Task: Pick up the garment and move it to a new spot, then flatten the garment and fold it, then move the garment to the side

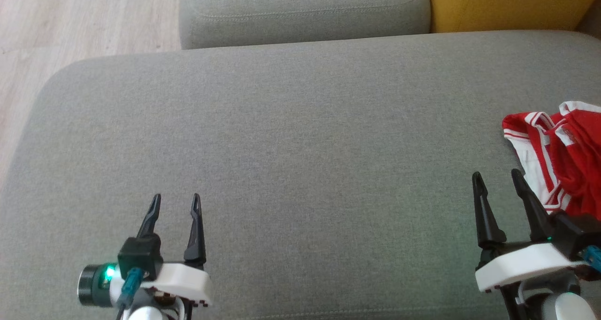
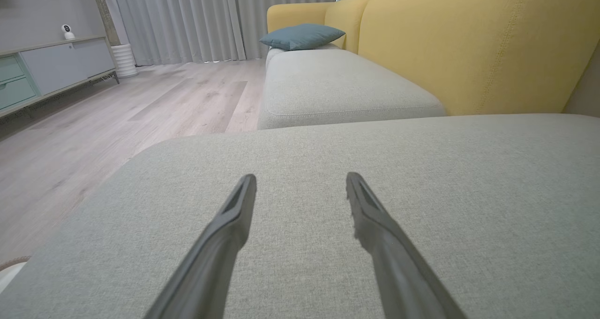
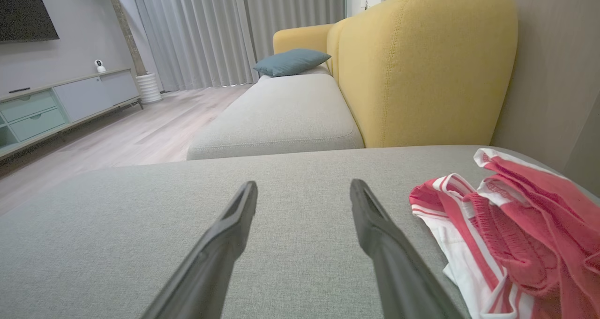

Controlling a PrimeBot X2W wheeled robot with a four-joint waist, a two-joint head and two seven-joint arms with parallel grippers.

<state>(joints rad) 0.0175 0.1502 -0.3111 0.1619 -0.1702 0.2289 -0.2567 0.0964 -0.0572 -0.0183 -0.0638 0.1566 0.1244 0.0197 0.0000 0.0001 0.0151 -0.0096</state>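
The garment (image 1: pixel 558 155) is one crumpled heap of thin red cloth with white stripes and a gathered waistband. It lies at the right edge of the wide grey seat (image 1: pixel 300 136) — a flat, coarse-woven cushion with rounded corners. It is just to the right of the right gripper (image 1: pixel 496 173), clear of the fingertips, though in the head view the gripper's body overlaps the cloth's near edge. The left gripper (image 1: pixel 176 196) hovers low over bare weave, well apart from the cloth; both pairs of long, dark, tapering fingers stand spread wide, holding nothing. Beyond the seat lie a second grey cushion (image 1: pixel 300 10) with a stitched seam and a smooth yellow backrest (image 1: pixel 507 5); one teal pillow (image 2: pixel 302 35) rests at the far end. Pale plank floor (image 2: pixel 117 122), pleated grey curtains (image 2: pixel 211 19) and a low sideboard (image 2: pixel 47 70) lie to the left — two grippers, two grey cushions, one garment.
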